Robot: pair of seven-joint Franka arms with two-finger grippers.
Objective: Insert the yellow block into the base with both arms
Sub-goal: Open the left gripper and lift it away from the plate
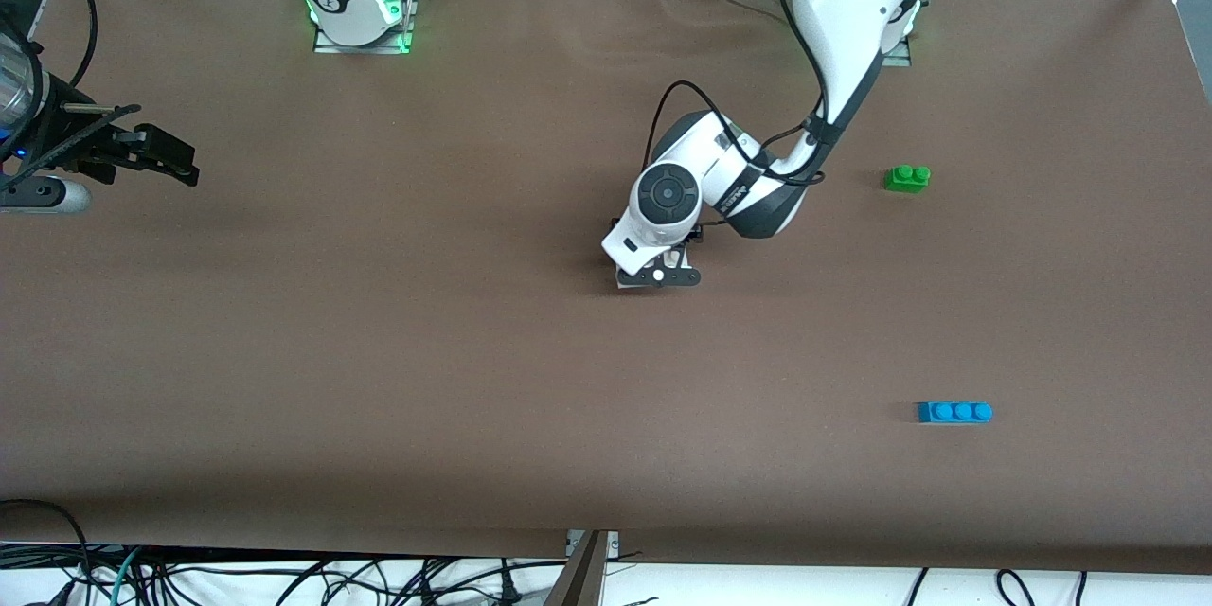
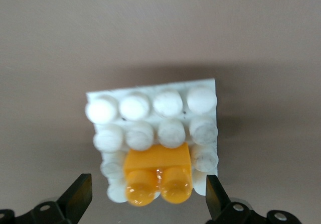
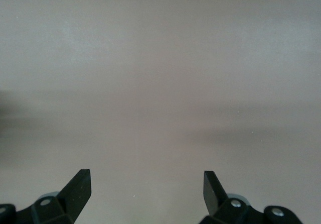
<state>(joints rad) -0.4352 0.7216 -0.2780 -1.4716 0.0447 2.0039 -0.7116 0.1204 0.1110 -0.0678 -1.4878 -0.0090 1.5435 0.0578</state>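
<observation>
In the front view the left arm (image 1: 852, 28) reaches down from the top right of the frame to the middle, its left gripper (image 1: 663, 276) low over the brown table (image 1: 379, 350); the base under it is mostly hidden by the wrist. The right gripper (image 1: 161, 156) waits at the left edge, upper part of the frame, above bare table. A green brick (image 1: 907, 178) lies right of centre, a blue brick (image 1: 954, 412) in the lower right.

In the left wrist view the white base (image 2: 150, 108) fills the centre, and the yellow block (image 2: 158, 176) sits on its studs at the lower edge, seemingly pressed in. The black fingers (image 2: 77, 196) stand wide on either side, touching neither.

In the right wrist view the fingers (image 3: 77, 189) are spread wide at the bottom corners, holding nothing.
</observation>
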